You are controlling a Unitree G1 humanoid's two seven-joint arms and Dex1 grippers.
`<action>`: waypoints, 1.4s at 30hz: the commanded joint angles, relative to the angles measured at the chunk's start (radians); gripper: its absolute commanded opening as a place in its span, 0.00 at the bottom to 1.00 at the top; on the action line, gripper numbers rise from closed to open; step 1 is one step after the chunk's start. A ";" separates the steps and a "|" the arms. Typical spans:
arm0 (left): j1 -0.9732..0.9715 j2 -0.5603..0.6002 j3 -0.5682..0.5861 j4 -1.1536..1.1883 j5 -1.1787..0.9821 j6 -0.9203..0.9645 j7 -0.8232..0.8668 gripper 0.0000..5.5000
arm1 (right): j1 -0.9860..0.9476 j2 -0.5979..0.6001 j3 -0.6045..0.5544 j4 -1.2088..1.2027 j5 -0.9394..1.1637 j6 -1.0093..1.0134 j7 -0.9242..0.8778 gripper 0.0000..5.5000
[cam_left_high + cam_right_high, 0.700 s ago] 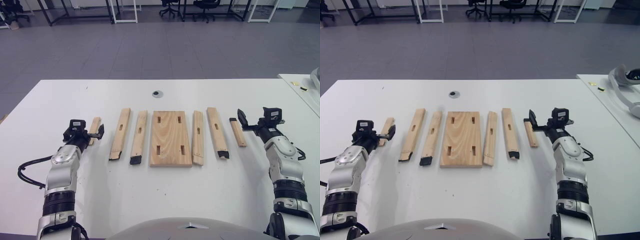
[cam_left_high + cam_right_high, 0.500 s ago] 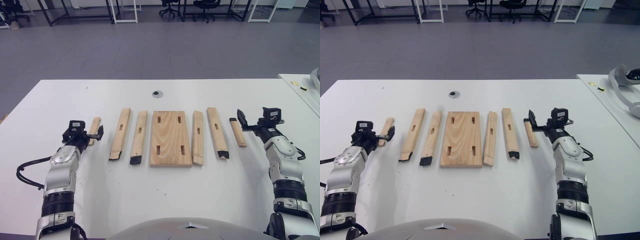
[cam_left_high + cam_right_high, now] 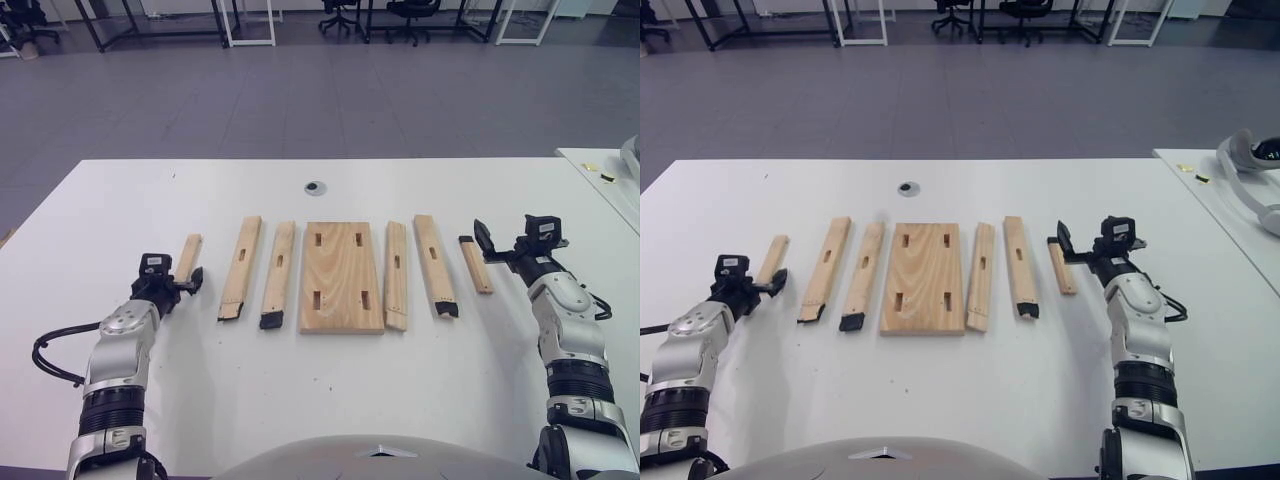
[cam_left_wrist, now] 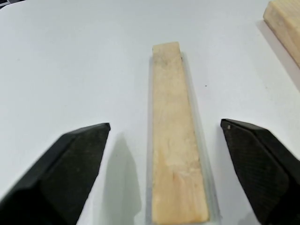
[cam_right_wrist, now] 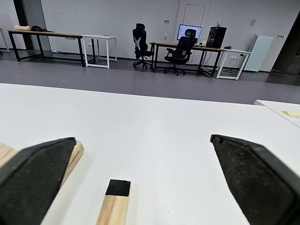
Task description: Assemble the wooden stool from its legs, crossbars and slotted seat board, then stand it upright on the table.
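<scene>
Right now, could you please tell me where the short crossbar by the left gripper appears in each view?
Left eye view: the short crossbar at the row's left end, the left gripper at its near end.
Right eye view: same place.
Left wrist view: the crossbar lies between that gripper's open fingers.
Shared landmark: the left gripper.

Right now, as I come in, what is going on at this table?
The robot is at the start of building the stool. All the parts lie flat in a row on the table: the seat board in the middle, two legs on each side of it, and a short crossbar at each end. The left gripper is open around the near end of the left crossbar. The right gripper is open by the right crossbar. Nothing is held or joined yet.
</scene>
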 commanded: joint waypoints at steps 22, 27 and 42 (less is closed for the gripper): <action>-0.126 -0.117 -0.136 -0.308 -0.185 -0.138 -0.195 0.23 | -0.134 0.119 0.069 -0.230 0.235 0.260 0.044 0.98; -0.271 -0.261 -0.415 -0.335 -0.121 -0.222 -0.260 0.23 | -0.329 0.377 0.100 -0.476 0.659 0.583 -0.124 0.98; -0.335 -0.231 -0.443 -0.280 -0.061 -0.317 -0.286 0.23 | -0.376 0.350 -0.002 -0.551 1.025 0.806 -0.412 0.46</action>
